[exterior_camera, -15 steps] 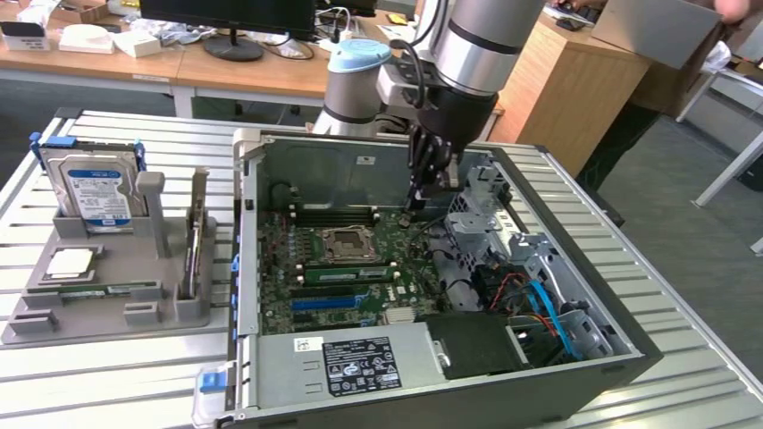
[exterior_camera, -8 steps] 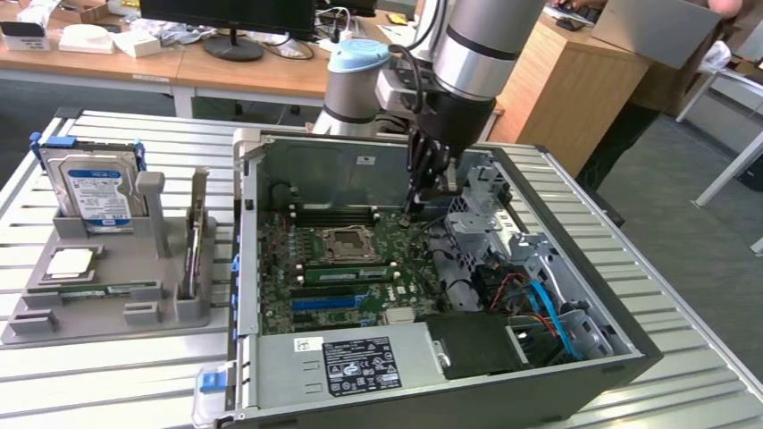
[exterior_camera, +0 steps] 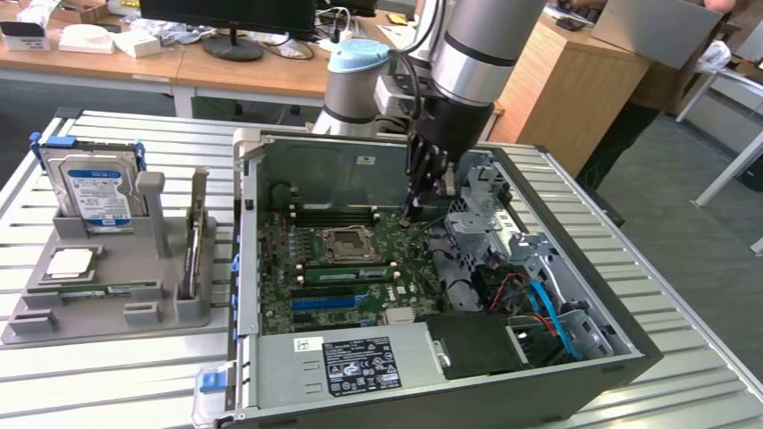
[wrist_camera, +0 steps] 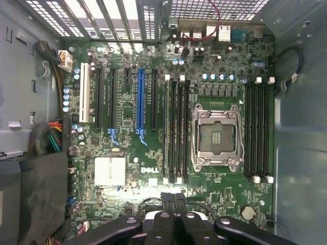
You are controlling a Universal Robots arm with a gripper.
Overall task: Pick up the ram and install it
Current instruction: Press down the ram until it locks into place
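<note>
Slatted metal table [exterior_camera: 107,393], office desks [exterior_camera: 238,71] behind. Open case [exterior_camera: 346,174] on it, claw [exterior_camera: 414,210] clenched shut above the motherboard [wrist_camera: 153,168], arm [exterior_camera: 471,45] cut off up top. One ram [exterior_camera: 195,237] sits edge-on in the rack [exterior_camera: 107,313].

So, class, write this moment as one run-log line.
tool: shut, over motherboard in case | ram: lying in holder outside case

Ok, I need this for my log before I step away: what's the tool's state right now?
Tool: closed, holding nothing visible, above the motherboard.
</note>
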